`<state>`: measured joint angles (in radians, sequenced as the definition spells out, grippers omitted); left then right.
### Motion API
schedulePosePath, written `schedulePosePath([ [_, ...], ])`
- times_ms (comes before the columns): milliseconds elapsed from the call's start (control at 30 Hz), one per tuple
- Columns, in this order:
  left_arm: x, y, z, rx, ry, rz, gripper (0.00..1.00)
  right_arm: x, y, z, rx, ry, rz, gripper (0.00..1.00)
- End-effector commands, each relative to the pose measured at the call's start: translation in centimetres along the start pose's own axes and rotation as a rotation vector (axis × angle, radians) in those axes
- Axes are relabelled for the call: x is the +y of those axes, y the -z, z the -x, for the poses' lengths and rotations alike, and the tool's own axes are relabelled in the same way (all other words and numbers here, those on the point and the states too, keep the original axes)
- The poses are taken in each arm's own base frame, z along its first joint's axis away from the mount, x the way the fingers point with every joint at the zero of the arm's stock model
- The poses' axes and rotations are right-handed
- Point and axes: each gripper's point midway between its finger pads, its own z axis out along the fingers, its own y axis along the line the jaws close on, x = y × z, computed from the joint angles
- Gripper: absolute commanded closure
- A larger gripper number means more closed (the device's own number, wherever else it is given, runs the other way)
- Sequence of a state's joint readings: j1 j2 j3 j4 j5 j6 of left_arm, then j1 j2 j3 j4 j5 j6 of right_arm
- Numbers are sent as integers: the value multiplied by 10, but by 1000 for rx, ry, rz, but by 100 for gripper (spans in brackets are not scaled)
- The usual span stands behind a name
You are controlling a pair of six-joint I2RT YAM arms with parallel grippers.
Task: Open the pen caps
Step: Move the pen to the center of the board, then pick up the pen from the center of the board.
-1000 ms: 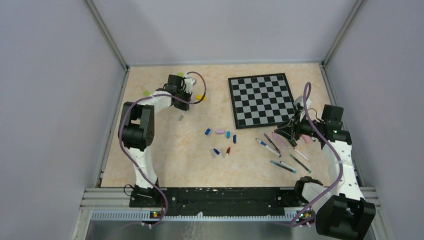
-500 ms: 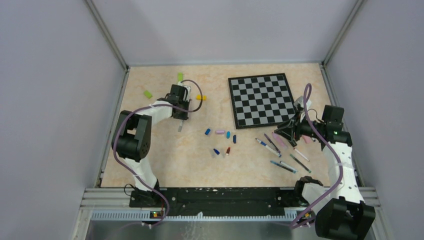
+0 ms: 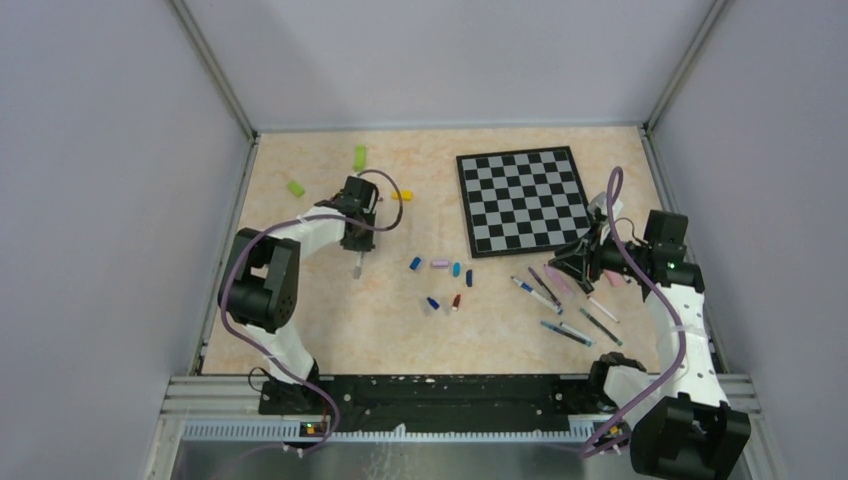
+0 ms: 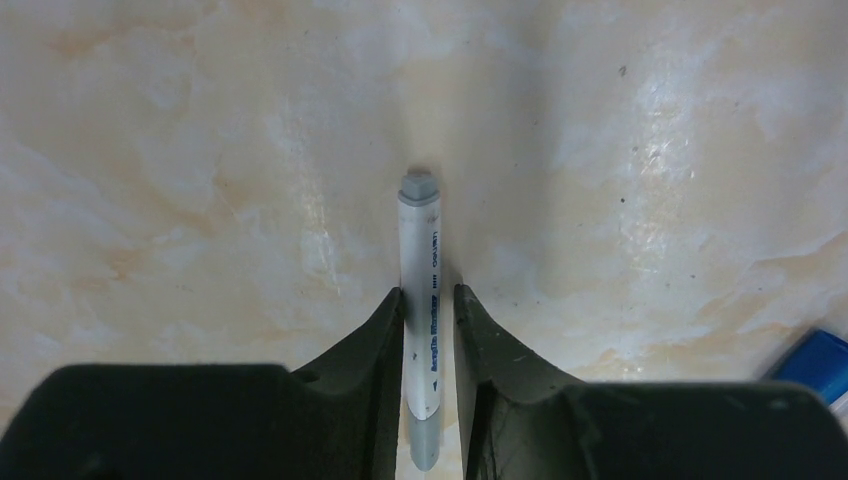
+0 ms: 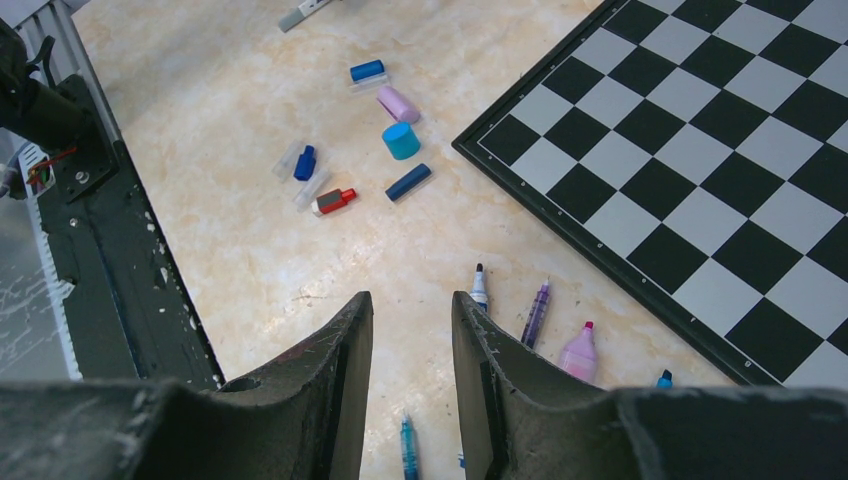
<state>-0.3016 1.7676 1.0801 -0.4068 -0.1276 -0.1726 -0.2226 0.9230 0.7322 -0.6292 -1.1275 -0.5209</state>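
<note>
My left gripper [image 3: 357, 244] is slightly open around a white pen [image 4: 421, 262] with a grey cap [image 4: 419, 187] at its far end. In the left wrist view [image 4: 428, 293] the left finger is against the barrel, but there is a gap on the right. The pen sticks out towards the arm bases in the top view [image 3: 357, 266]. Several loose caps lie mid-table: blue [image 5: 367, 70], pink [image 5: 398, 103], cyan [image 5: 401, 140], dark blue [image 5: 409, 182] and red [image 5: 334, 201]. My right gripper [image 5: 411, 297] is open and empty above several uncapped pens [image 3: 545, 290], among them a purple one [image 5: 536, 313] and a teal one [image 5: 408, 447].
A chessboard [image 3: 522, 200] lies at the back right, its near corner close to my right gripper. Two green blocks [image 3: 360, 156], [image 3: 296, 188] and a yellow block [image 3: 402, 196] lie behind my left gripper. A blue cap [image 4: 818, 362] lies to the right of my left gripper.
My left gripper has moved from the back of the table towards the near side, carrying the white pen. The right arm has not moved.
</note>
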Motion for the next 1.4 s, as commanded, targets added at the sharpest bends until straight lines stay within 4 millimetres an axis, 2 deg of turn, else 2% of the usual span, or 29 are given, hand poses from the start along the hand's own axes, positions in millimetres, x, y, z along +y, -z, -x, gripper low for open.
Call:
schedulePosePath([
  [0,7,14,-24,63,19,31,71,5,0,11,-28,57,24,66],
  [200,5,26,-24,30,29,9,68,6,1,11,-29,60,25,66],
  [400,6,27,-41,52,70,11,67,6,1,12,-31,61,26,66],
  [533,9,27,-48,48,107,29,57,6,1,12,-30,61,26,66],
  [700,11,41,-35,-35,142,28,55,6,1,11,-29,60,25,66],
  [733,11,44,-31,-56,151,26,52,6,1,11,-29,60,26,66],
  [800,11,51,-24,-95,177,19,38,6,1,11,-30,61,26,66],
  [867,8,58,-19,-134,198,-5,35,6,1,11,-29,61,26,66],
  [1067,15,64,-26,-154,265,24,34,6,1,12,-30,64,27,66],
  [1233,35,63,-54,-42,419,194,37,7,1,12,-31,64,28,66],
  [1367,35,59,-70,-8,481,208,43,7,1,12,-32,65,28,66],
])
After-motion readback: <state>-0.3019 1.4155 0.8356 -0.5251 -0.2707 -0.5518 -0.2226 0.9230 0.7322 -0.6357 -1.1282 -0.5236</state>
